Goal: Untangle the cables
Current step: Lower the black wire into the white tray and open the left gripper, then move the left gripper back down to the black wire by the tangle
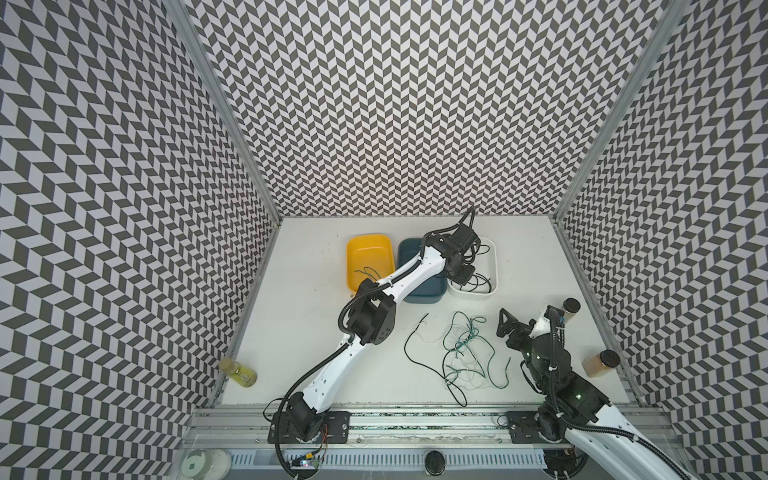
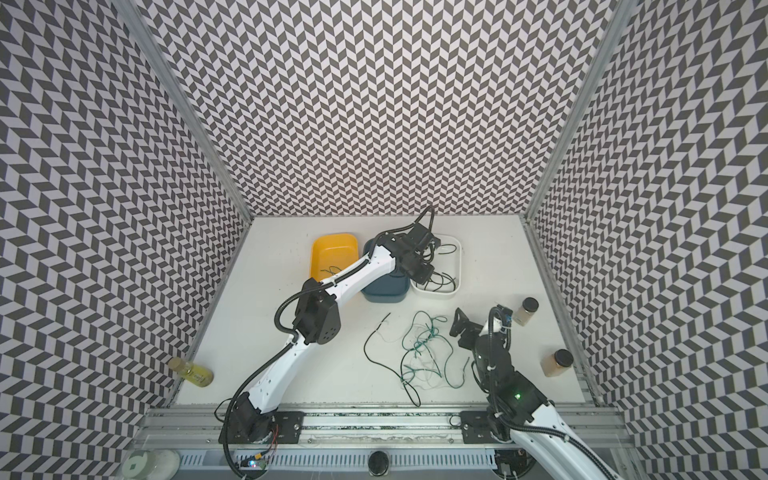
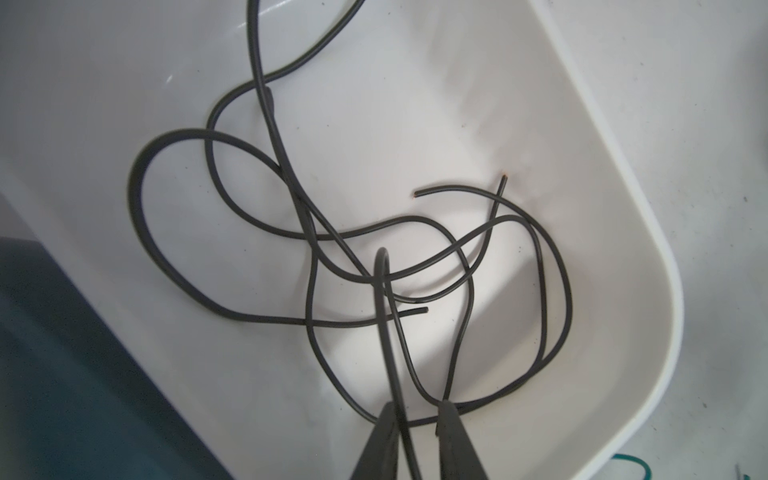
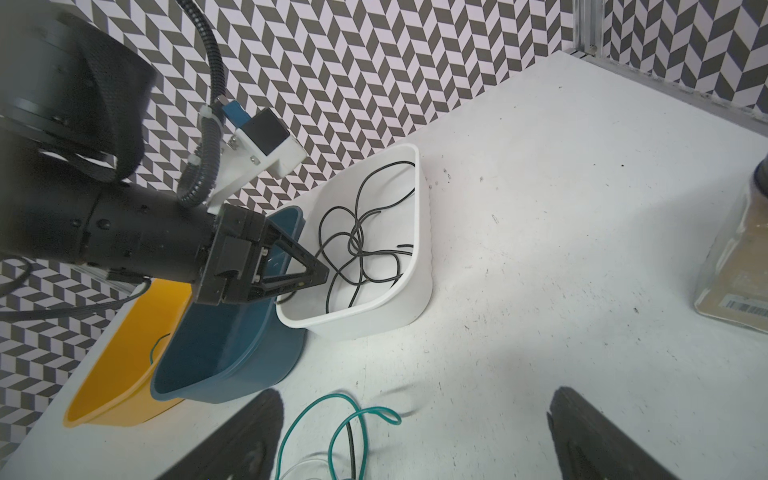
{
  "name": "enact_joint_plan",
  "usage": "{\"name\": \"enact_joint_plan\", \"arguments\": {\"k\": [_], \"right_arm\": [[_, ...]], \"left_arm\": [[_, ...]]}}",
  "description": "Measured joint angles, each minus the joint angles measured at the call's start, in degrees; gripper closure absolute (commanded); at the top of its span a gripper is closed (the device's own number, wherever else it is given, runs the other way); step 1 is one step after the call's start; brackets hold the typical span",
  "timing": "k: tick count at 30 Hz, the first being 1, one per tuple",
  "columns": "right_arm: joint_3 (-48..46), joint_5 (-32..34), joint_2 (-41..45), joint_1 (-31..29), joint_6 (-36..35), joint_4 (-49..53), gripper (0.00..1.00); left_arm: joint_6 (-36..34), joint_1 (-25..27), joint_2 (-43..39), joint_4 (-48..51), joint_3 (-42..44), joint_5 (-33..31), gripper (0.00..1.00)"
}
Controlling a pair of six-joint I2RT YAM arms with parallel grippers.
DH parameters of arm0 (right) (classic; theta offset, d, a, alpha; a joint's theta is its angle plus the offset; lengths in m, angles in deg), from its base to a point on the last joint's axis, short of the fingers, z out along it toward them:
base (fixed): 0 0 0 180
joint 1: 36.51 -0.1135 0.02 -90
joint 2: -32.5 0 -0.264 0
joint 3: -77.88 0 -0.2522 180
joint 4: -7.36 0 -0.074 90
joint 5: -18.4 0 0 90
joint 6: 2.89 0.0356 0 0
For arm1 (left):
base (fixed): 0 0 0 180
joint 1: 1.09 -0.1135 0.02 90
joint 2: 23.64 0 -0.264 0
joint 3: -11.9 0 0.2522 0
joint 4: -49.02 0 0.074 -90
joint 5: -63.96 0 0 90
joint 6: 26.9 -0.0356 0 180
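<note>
Toward the worktop's (image 1: 307, 332) back edge, three trays stand side by side: yellow tray (image 1: 368, 243), blue tray (image 1: 409, 253), white tray (image 1: 495, 257). In the white tray lie loose black cables (image 3: 232, 199) and the left gripper (image 3: 417, 413), its fingers (image 3: 457, 440) slightly apart. One black strand runs between them with a gap beside it. The yellow tray holds one green cable (image 1: 368, 272). Near the front edge, at the middle, a tangle (image 1: 463, 353) of green, white and black cables lies flat. Just right of it is the right gripper (image 4: 415, 415), fingers wide apart, holding nothing.
</note>
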Motion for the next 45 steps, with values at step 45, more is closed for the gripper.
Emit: {"name": "enact_joint_plan", "arguments": {"k": [45], "right_arm": [[0.22,-6.73,-11.10,0.02,-1.09,-4.37,0.00]], "left_arm": [[11.52,-1.03,-54.31,-18.62,56.68,-1.73,0.58]]}}
